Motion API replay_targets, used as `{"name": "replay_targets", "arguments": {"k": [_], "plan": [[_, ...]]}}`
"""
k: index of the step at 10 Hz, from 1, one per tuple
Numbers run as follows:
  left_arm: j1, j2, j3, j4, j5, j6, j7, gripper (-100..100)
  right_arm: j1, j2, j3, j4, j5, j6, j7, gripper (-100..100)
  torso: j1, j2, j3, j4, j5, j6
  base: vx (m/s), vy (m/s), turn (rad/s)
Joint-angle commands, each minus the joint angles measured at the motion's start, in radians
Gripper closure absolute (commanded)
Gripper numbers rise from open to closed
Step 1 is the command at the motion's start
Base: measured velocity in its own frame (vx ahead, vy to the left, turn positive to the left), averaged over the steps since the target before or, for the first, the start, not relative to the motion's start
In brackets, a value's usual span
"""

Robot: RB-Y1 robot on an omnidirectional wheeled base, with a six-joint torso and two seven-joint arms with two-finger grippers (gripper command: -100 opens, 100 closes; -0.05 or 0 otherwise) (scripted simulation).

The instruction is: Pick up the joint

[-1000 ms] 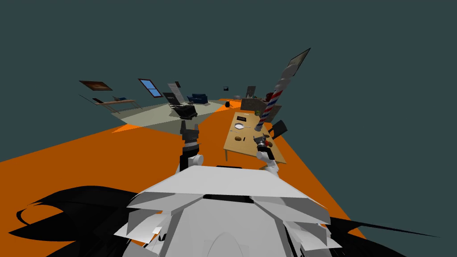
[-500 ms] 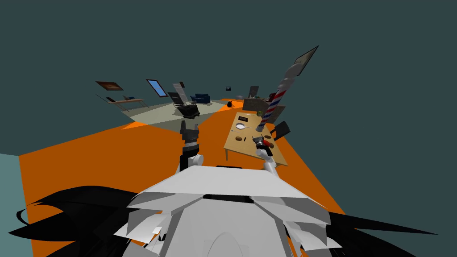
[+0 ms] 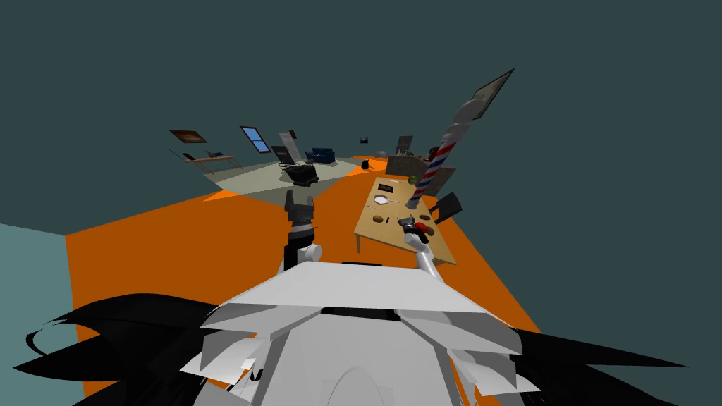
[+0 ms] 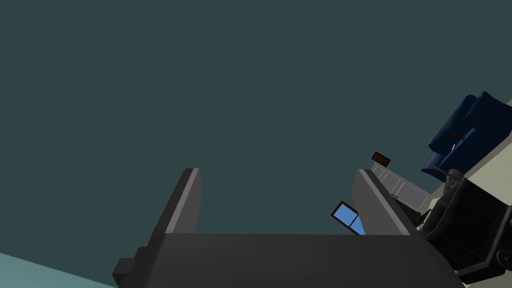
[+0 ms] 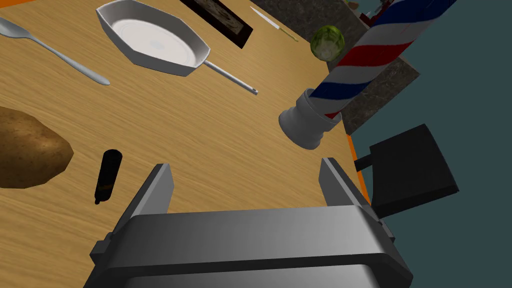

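Status: approach stage; nothing is grasped.

Right gripper (image 5: 246,165): my 2 fingers stand well apart with nothing between them, and they hang over bare wood of the surface (image 5: 210,130). In the head view this gripper (image 3: 407,221) sits over the near half of the surface (image 3: 366,231).

Left gripper (image 4: 278,172): fingers apart and holding nothing. In the head view it (image 3: 299,206) is raised over the orange floor, off the surface.

Task item: I take the small dark cylinder to be the joint. It rests on the surface, outside my right gripper's finger span. Nothing lies between it and the nearer finger. In the head view the joint (image 3: 378,219) lies on my left of the right gripper, near but not touching.

Long axis: I cannot tell which way the cylinder runs.

Other items noted: a pale pan (image 5: 155,42) and a spoon (image 5: 55,52) farther off, and a striped pole (image 5: 370,55) on the opposite side.

Finding: the right arm is the nearer one. The coming move likely needs a sideways shift toward the cylinder, then a descent.

Risk: the nearer finger may knock the cylinder.
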Motion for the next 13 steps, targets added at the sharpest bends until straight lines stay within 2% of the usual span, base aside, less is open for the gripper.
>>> {"name": "replay_targets", "arguments": {"k": [1,2,4,5,7,8,9,10,12,13], "plan": [[0.0,0.0,0.0,0.0,0.0,0.0,0.0,0,-0.017,0.004,-0.01,0.042,-0.004,0.02,-0.008,-100,0.0,0.0,0.0,0.0,0.0,0.0,-0.013,-0.023,0.065],[0.0,0.0,0.0,0.0,0.0,0.0,0.0,0,-0.059,-0.002,-0.022,0.069,-0.018,0.049,-0.028,-100,0.0,0.0,0.0,0.0,0.0,0.001,-0.016,-0.031,0.084],[0.0,0.0,0.0,0.0,0.0,0.0,0.0,0,-0.059,-0.002,-0.022,0.112,-0.018,0.049,-0.028,-100,-0.001,0.0,0.0,0.0,0.0,0.001,-0.009,-0.02,0.027],[0.0,0.0,0.0,0.0,0.0,0.0,0.0,0,-0.101,-0.007,-0.034,0.137,-0.029,0.077,-0.047,-100,0.0,0.0,0.0,0.0,0.0,0.001,-0.011,-0.02,0.072],[0.0,0.0,0.0,0.0,0.0,0.0,0.0,0,-0.101,-0.007,-0.034,0.18,-0.029,0.077,-0.047,-100,0.0,0.0,0.0,0.0,0.0,0.001,-0.007,-0.017,0.037],[0.0,0.0,0.0,0.0,0.0,0.0,0.0,0,-0.143,-0.013,-0.046,0.212,-0.039,0.104,-0.065,-100,0.0,0.0,0.0,0.0,0.0,0.001,-0.012,-0.016,0.082],[0.0,0.0,0.0,0.0,0.0,0.0,0.0,0,-0.143,-0.013,-0.046,0.24,-0.039,0.104,-0.065,-100,0.0,0.0,0.0,0.0,0.0,0.0,-0.01,-0.022,0.055],[0.0,0.0,0.0,0.0,0.0,0.0,0.0,0,-0.184,-0.019,-0.057,0.271,-0.046,0.13,-0.081,-100,0.0,0.0,0.0,0.0,0.0,0.001,-0.014,-0.029,0.077],[0.0,0.0,0.0,0.0,0.0,0.0,0.0,0,-0.184,-0.019,-0.057,0.315,-0.046,0.13,-0.081,-100,-0.001,0.0,0.0,0.0,0.0,0.001,-0.006,-0.019,0.029],[0.0,0.0,0.0,0.0,0.0,0.0,0.0,0,-0.224,-0.025,-0.069,0.358,-0.052,0.155,-0.097,-100,0.0,0.0,0.0,0.0,0.0,0.001,-0.005,-0.015,0.067]]}}
